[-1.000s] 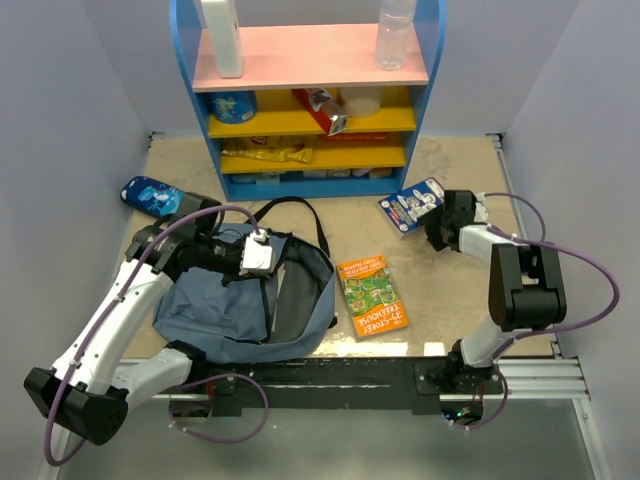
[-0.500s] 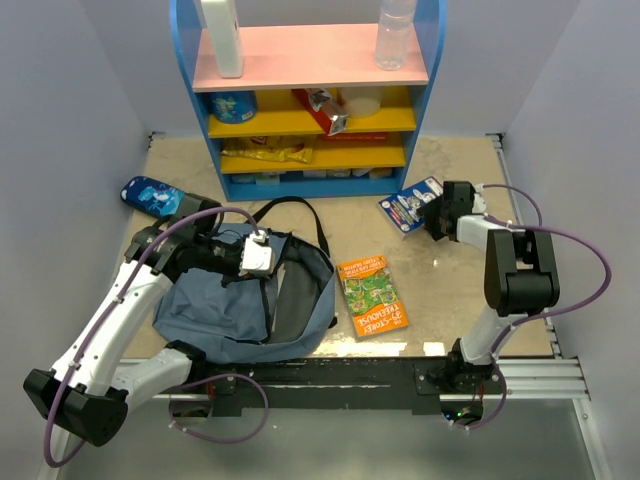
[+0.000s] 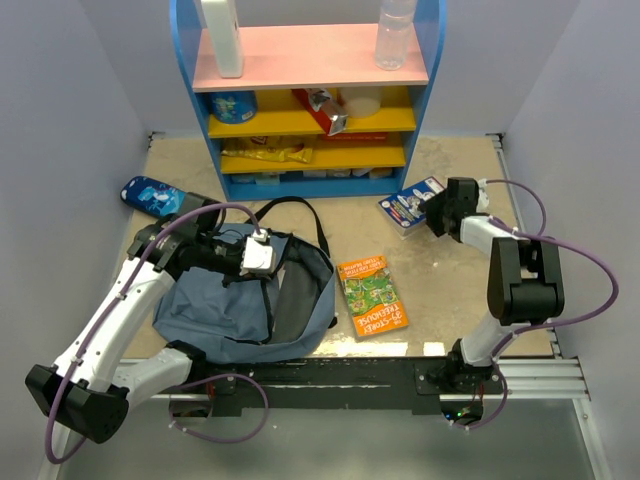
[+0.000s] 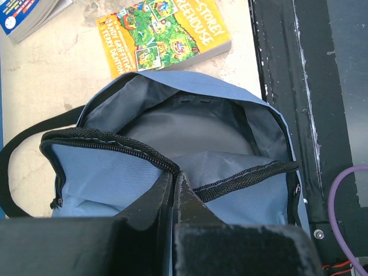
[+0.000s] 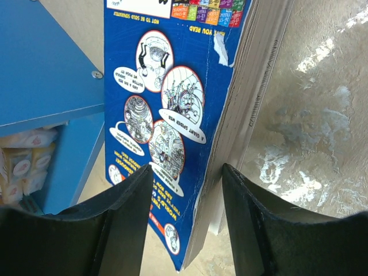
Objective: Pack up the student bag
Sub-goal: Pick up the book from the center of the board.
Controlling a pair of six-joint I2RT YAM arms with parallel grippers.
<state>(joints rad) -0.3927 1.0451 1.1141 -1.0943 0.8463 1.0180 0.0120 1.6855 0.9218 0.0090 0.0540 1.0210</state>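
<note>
The slate-blue student bag (image 3: 215,310) lies at the left front, its main compartment unzipped and gaping, dark lining showing (image 4: 190,123). My left gripper (image 3: 262,258) is shut on the bag's zipper edge (image 4: 174,178), holding the mouth up. A blue paperback (image 3: 410,204) lies at the right, near the shelf's foot. My right gripper (image 3: 432,212) is open, and in the right wrist view (image 5: 187,178) its fingers straddle the near edge of the blue paperback (image 5: 167,103), one over the cover and one beside the pages. An orange book (image 3: 371,295) lies flat just right of the bag.
A blue shelf unit (image 3: 310,90) with bottles, snacks and a can stands at the back. A small bright-blue pouch (image 3: 152,195) lies at the far left. The shelf's side panel (image 5: 40,69) is close to my right gripper. The black rail (image 4: 310,115) runs along the table's near edge.
My right gripper has moved a little toward the shelf, onto the blue paperback's edge. My left gripper and the bag have not moved.
</note>
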